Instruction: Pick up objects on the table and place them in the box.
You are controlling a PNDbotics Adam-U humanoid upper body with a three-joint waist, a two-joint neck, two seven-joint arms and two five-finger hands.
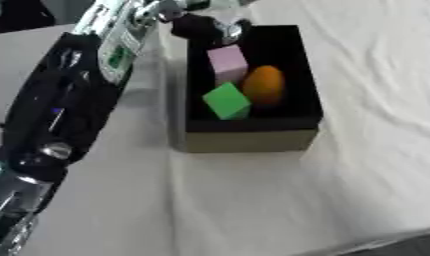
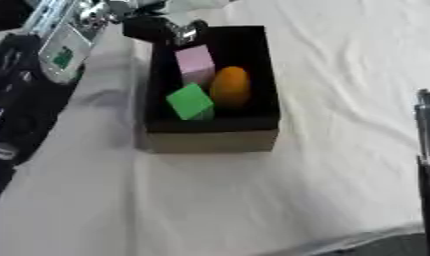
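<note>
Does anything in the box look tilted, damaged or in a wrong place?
Nothing looks damaged or spilled. The green cube sits tilted on a corner, leaning against the pink block and the orange object inside the box.

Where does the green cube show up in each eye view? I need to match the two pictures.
Left eye view: the green cube sits in the box's near-left part, just above picture centre.
Right eye view: the same cube lies left of centre, same height.
Shared landmark: the orange egg-shaped object right beside it, inside the black box.
</note>
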